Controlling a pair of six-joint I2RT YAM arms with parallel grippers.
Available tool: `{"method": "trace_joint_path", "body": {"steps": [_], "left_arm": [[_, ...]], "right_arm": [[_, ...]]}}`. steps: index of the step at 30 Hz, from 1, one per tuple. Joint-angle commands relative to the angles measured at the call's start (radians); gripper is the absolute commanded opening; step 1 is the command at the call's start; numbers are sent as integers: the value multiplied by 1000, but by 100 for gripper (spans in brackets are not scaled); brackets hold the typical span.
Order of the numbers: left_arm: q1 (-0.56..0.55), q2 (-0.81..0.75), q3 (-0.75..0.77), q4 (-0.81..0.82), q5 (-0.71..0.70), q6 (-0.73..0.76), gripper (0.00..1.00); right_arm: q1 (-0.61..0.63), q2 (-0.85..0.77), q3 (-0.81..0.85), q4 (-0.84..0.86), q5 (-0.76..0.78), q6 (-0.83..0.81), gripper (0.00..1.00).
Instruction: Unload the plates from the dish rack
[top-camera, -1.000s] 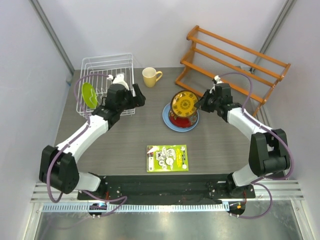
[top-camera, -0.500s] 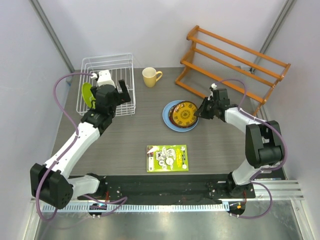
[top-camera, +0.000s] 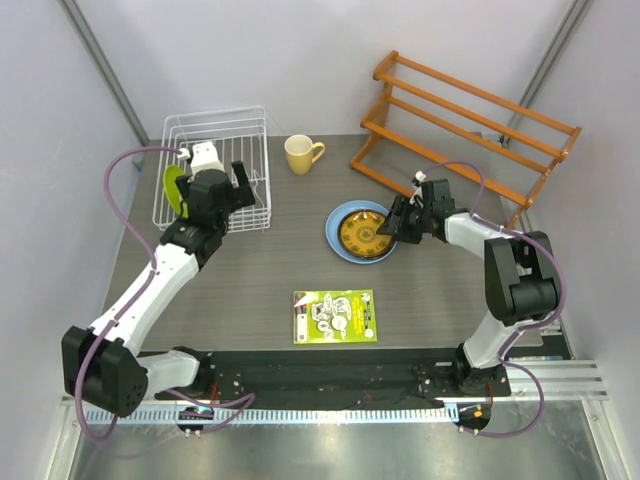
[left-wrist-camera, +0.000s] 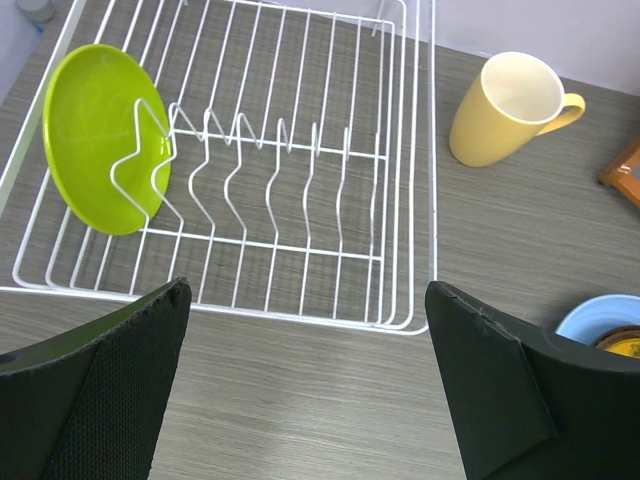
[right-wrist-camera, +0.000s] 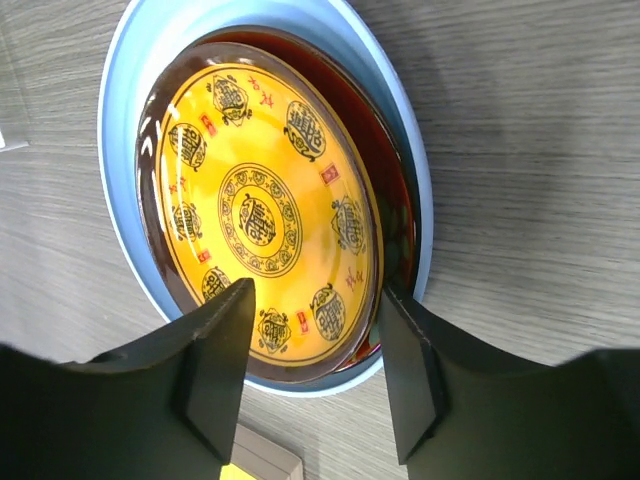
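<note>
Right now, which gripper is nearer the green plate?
Left. The left gripper hovers by the rack, near the green plate; the right gripper is far off at the stack.

I have the left arm stretched forward and out to its own side, with the left end effector (top-camera: 228, 186) tipped downward and its jaws spread wide. The right arm is bent inward at the elbow. The right end effector (right-wrist-camera: 315, 298) is held low, fingers parted.

top: overhead, far | wrists: close, downward | shared: blue plate (right-wrist-camera: 118, 150)
</note>
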Motion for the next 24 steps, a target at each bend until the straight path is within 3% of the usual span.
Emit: {"method": "trace_joint_path", "body": {"steps": [1, 12, 24], "left_arm": [[31, 8, 12, 5, -23, 1, 99], [129, 68, 53, 0, -77, 19, 99], [349, 252, 108, 123, -53, 39, 99]], "right_arm": [[2, -47, 52, -44, 80, -54, 60], [4, -209, 82, -160, 345, -128, 64], [4, -232, 52, -158, 324, -129, 66]]}}
